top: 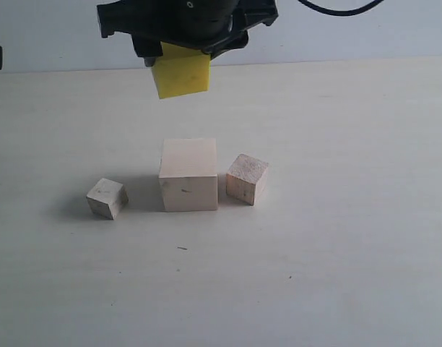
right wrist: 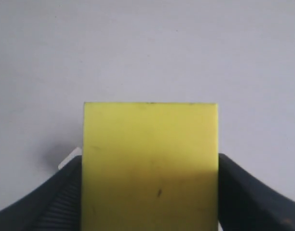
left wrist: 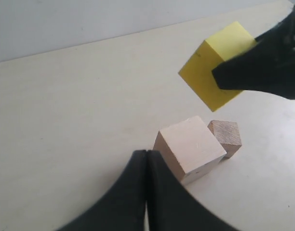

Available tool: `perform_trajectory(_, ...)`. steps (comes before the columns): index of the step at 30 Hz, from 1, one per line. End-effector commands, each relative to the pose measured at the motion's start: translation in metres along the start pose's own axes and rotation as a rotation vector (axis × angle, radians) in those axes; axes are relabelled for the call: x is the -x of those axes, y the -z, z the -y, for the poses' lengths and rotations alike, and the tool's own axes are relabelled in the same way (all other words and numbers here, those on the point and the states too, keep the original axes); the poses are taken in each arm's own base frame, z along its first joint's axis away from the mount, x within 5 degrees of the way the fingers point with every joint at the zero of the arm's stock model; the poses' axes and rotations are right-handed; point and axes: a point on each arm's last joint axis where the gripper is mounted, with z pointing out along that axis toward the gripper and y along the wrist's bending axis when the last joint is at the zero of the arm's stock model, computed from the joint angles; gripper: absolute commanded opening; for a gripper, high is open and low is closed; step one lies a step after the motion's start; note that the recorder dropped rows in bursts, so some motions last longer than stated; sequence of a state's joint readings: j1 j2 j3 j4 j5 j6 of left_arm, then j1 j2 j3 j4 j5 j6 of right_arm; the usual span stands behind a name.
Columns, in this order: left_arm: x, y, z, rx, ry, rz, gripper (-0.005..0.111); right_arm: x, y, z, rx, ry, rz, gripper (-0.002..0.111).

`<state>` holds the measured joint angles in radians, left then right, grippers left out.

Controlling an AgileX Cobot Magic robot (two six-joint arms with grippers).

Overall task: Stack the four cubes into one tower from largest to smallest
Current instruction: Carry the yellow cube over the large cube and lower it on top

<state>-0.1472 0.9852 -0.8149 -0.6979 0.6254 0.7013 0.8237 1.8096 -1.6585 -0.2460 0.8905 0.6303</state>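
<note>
The right gripper (top: 183, 52) is clamped on the yellow cube (top: 182, 78) and holds it high over the table (top: 336, 275), near the large cube (top: 188, 176), I think because yellow is second in size and must go on this base first. The left gripper (left wrist: 146, 161) is pressed closed with nothing in it, probably aside to leave room. I count four cubes: three on the table, namely the large cube, one medium cube (top: 247, 178) just beside it and one small cube (top: 107, 198) apart on its other side, and one in the air; no tower yet.
</note>
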Motion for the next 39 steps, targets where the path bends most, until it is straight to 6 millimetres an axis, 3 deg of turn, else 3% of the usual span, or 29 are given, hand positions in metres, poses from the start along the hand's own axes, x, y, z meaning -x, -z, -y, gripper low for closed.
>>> perform_trajectory(1, 0.002, 0.002, 0.001, -0.004, 0.024, 0.022, 0.000, -0.008, 0.025, 0.004, -0.016, -0.054, -0.078, 0.000)
perform_trajectory(13, 0.001, 0.002, 0.002, -0.021, 0.039, 0.019, 0.000, -0.021, 0.018, -0.002, 0.026, -0.052, -0.223, 0.000)
perform_trajectory(24, 0.001, 0.002, 0.003, -0.030, 0.048, 0.019, 0.000, -0.035, -0.021, -0.010, 0.004, -0.194, -0.334, 0.000)
perform_trajectory(31, 0.001, 0.001, 0.006, -0.051, 0.058, 0.016, 0.000, -0.031, -0.052, -0.005, -0.066, -0.252, -0.249, 0.000)
perform_trajectory(39, 0.001, 0.000, 0.012, -0.077, 0.036, 0.014, 0.000, -0.027, -0.055, 0.004, -0.107, -0.275, -0.228, 0.000)
